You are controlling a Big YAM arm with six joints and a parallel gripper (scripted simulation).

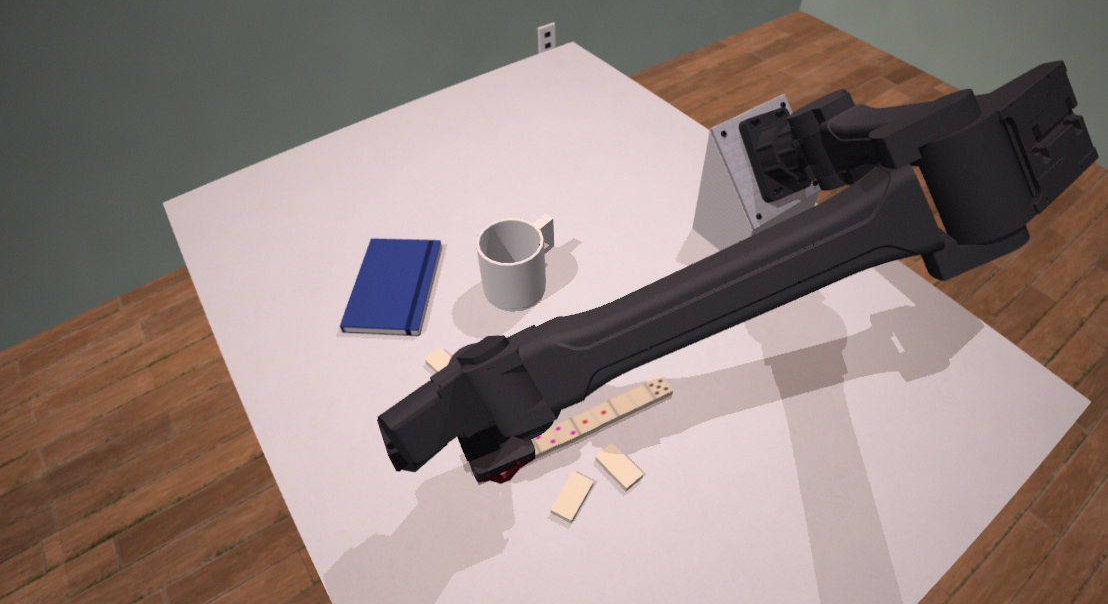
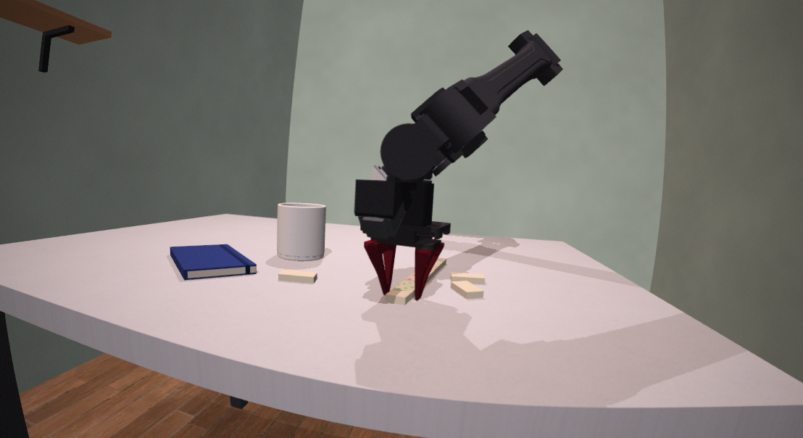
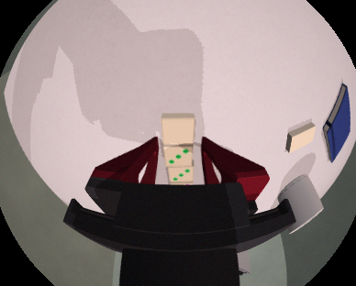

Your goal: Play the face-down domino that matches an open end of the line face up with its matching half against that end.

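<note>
The domino line (image 1: 635, 400) (image 2: 437, 270) lies flat and face up, with a black five half at its far end. At its near end, a domino (image 2: 400, 299) (image 3: 178, 129) has a blank outer half and a green three half against another green three. My gripper (image 2: 401, 296) (image 3: 179, 142) is open, its red fingertips low on either side of this domino, with a narrow gap at each side. Face-down dominoes lie apart: one (image 1: 572, 496) (image 2: 467, 289) and another (image 1: 619, 466) (image 2: 467, 278) left of the line, a third (image 1: 438, 361) (image 2: 297, 275) (image 3: 301, 137) to its right. The arm hides the near end in the top view.
A grey mug (image 1: 513, 270) (image 2: 301, 233) (image 3: 301, 202) and a blue notebook (image 1: 391, 286) (image 2: 210, 260) (image 3: 342, 126) stand and lie right of the line, beyond the third face-down domino. The arm reaches over the line from its base side.
</note>
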